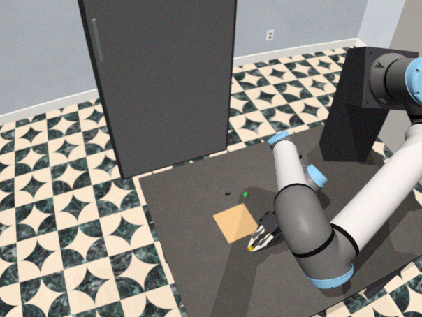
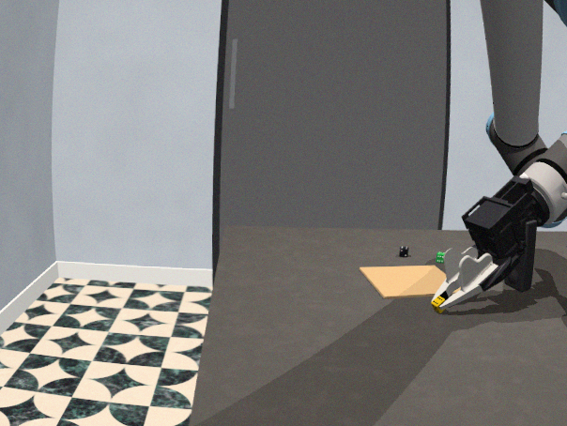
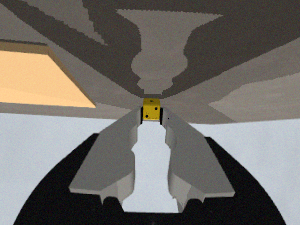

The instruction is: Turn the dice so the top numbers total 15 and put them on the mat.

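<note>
My gripper [image 1: 251, 248] is shut on a small yellow die [image 2: 438, 303], held between the fingertips at or just above the dark table, just off the near corner of the orange mat [image 1: 235, 223]. The wrist view shows the yellow die [image 3: 151, 110] pinched at the fingertips, with the mat [image 3: 35, 76] to one side. A green die [image 1: 245, 194] and a black die [image 1: 228, 191] sit on the table beyond the mat, both off it. They also show in the exterior view, the green die [image 2: 440, 256] and the black die [image 2: 404, 251]. The mat holds no die.
A tall dark grey cabinet [image 1: 161, 80] stands behind the table's far left corner. The arm's dark pedestal [image 1: 363, 105] stands at the far right. The arm's elbow [image 1: 307, 223] hangs over the table right of the mat. Patterned floor surrounds the table.
</note>
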